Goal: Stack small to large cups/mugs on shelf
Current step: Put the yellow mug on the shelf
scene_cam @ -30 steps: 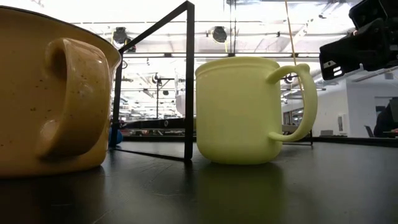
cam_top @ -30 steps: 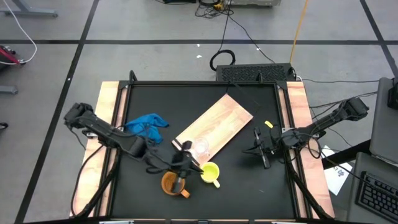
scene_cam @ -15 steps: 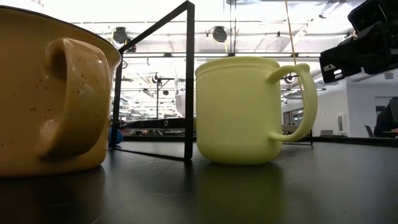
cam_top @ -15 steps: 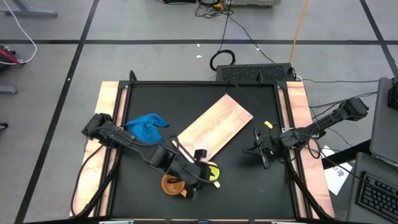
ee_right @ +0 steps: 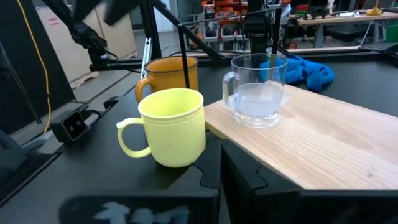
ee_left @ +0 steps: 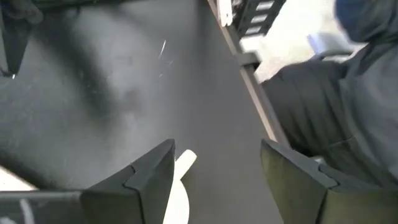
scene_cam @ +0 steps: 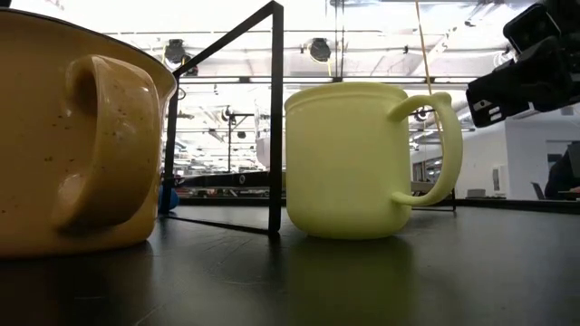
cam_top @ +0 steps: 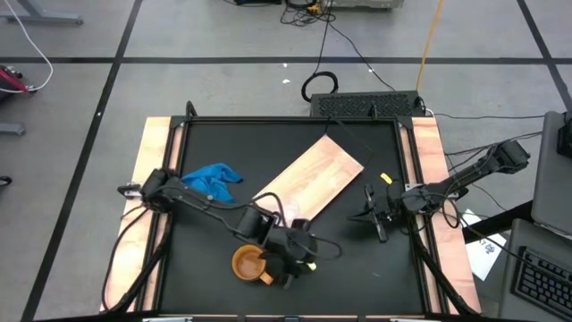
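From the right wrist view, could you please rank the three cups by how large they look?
1. Yellow cup: looks largest, but it stands nearest the camera, so its lead is unsure.
2. Orange-brown cup and clear glass cup: they look about alike; the orange-brown one is farther off and partly hidden, so I will not rank them.

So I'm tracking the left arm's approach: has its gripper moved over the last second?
Yes. In the high view the left gripper went from beside the orange-brown cup rightward, now over the yellow cup.

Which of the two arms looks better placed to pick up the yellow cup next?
The left. Its gripper is open right over the yellow cup, while the right gripper waits farther off near the table's right edge.
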You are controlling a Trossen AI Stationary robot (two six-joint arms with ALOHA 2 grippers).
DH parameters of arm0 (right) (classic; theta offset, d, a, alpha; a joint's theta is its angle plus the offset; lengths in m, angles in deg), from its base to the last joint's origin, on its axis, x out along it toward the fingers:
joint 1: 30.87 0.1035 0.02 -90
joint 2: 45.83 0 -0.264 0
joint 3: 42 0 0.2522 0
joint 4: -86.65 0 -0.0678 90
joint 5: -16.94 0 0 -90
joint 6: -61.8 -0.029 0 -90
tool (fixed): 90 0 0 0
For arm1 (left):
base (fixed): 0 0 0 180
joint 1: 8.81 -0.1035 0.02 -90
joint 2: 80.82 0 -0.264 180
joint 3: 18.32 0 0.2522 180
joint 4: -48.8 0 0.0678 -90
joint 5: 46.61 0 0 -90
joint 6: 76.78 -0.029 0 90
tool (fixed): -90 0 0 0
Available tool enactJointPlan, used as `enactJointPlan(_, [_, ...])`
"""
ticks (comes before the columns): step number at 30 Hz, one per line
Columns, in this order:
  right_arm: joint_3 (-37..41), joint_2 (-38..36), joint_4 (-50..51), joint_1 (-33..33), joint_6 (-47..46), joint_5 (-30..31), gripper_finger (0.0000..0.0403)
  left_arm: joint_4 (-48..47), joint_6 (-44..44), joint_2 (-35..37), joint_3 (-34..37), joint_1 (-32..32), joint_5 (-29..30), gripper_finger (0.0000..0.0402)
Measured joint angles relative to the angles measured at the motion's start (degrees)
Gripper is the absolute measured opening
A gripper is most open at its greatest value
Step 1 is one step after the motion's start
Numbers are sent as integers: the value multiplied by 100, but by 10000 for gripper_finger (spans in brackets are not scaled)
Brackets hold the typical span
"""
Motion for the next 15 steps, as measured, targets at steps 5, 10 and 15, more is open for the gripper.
enactJointPlan(5, [0,-2,47,0,24,0,0,-263,-228,-188,-153,-42,77,239])
enactJointPlan(10, [0,0,103,0,24,0,0,-477,-328,-199,-160,-44,83,239])
enactJointPlan(15, [0,-2,129,0,26,0,0,-596,-647,-199,-145,-37,121,239])
